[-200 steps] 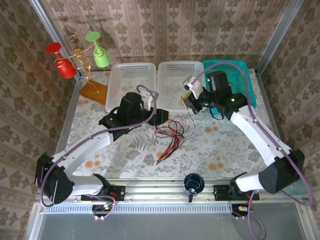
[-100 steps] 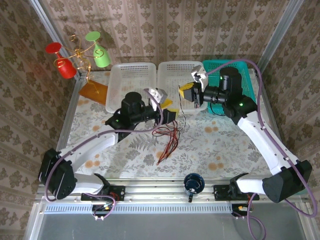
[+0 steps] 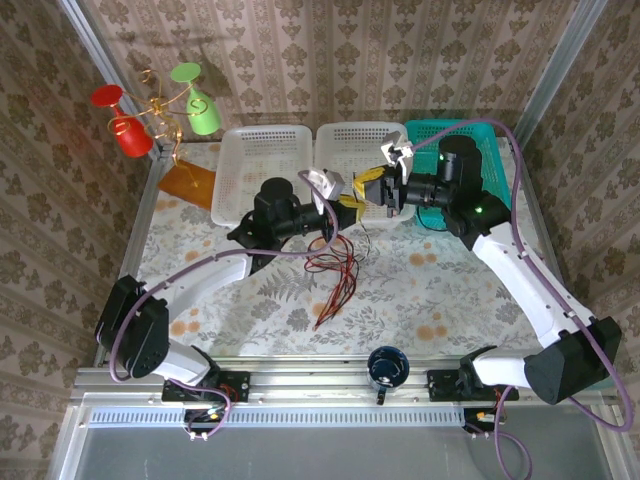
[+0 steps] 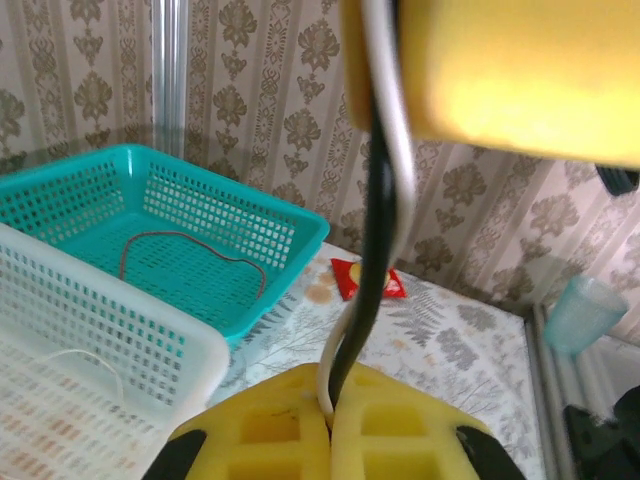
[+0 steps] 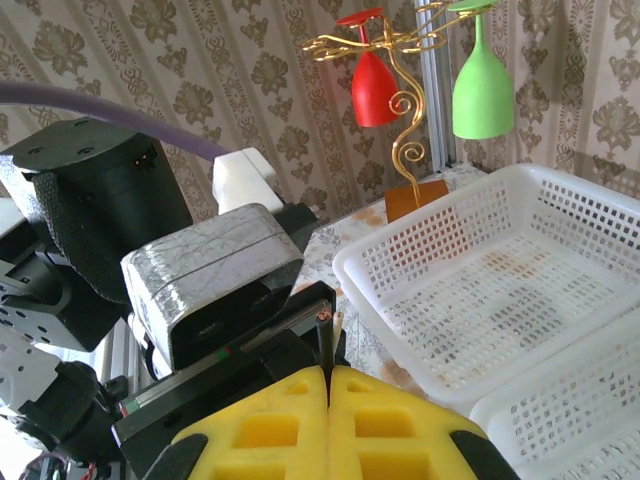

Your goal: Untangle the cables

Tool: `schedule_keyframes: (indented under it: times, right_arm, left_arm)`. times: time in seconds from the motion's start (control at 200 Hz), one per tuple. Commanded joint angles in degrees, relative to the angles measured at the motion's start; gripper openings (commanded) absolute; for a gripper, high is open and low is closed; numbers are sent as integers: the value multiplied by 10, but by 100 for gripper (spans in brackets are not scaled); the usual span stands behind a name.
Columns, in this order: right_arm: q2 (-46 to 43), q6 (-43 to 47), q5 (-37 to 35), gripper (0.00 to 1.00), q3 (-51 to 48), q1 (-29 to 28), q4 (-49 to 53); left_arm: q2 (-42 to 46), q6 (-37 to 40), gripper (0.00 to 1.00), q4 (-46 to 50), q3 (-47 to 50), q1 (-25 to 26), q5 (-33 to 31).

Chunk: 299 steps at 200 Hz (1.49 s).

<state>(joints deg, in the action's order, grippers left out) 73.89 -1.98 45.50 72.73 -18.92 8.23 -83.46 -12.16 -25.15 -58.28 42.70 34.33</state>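
Note:
A loose tangle of red and black cables [image 3: 335,265] lies on the table's middle, with strands rising to both grippers. My left gripper [image 3: 346,208] and right gripper [image 3: 373,189] meet tip to tip above the front rim of the middle white basket [image 3: 352,135]. In the left wrist view the left gripper [image 4: 330,385] is shut on a black cable [image 4: 378,230] and a white one beside it. These run up to the right gripper's yellow pad [image 4: 520,75]. In the right wrist view the right gripper [image 5: 328,372] is shut on the same black cable end [image 5: 325,335].
A second white basket [image 3: 262,150] stands left, and a teal basket [image 3: 492,135] right holds one red cable [image 4: 190,245]. A gold stand with red and green glasses [image 3: 160,115] is at the back left. A dark cup [image 3: 387,367] sits at the near edge.
The left arm has risen a little further toward the right gripper, and its jaws have shut on the strands held there. The right gripper rose and shifted toward the baskets, then stayed.

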Motion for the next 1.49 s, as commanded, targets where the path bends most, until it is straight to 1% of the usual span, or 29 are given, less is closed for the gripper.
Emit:
schedule_keyframes:
  times: [0.0,0.05,0.065,0.16,0.25,0.31,0.385,0.59,0.84,0.92,1.065,1.11,1.14,1.215,1.25,1.36,1.375,1.49]
  right_arm:
    - [1,-9,9,3,-6,6,-13]
    - [-2,-6,1,16,-8,9,-6]
    - [-4,-5,-1,19,-9,10,-5]
    - [-17,1,-7,23,-24,21,-2]
    - [-25,10,2,28,-34,30,2]
    - [-29,20,5,33,-39,31,9]
    - [-31,32,12,35,-45,31,12]
    - [-11,33,49,38,-33,26,14]
    - [21,35,72,33,-2,9,24]
    - [30,35,72,30,5,6,24]
    - [36,38,64,17,14,6,20]
    - [36,42,62,15,16,6,24]
    - [36,45,60,16,17,7,28]
    - [35,49,56,27,18,8,38]
    - [34,45,56,29,17,10,35]
    - [26,21,62,29,6,17,-4]
    - [26,20,63,28,6,18,-7]
    - [32,24,69,24,16,18,7]
  left_arm:
    - [4,-23,0,-37,-14,-2,0]
    - [10,-23,0,-32,-12,-3,-2]
    - [11,-23,0,-30,-11,-3,-3]
    - [18,-23,0,-16,-12,-5,-2]
    - [19,-24,0,-4,-18,-5,5]
    - [17,-27,0,3,-23,-6,12]
    - [14,-33,0,15,-30,-7,18]
    - [11,-34,0,39,-41,-7,21]
    - [11,-31,0,60,-47,-6,21]
    - [12,-30,0,61,-45,-6,21]
    - [11,-32,0,60,-43,-6,21]
    - [12,-34,0,59,-41,-6,21]
    - [12,-35,0,57,-41,-6,21]
    - [13,-34,0,58,-41,-6,21]
    - [13,-36,0,58,-40,-6,21]
    - [12,-37,0,60,-41,-7,21]
    - [11,-37,0,59,-41,-7,35]
    - [11,-39,0,60,-40,-6,38]
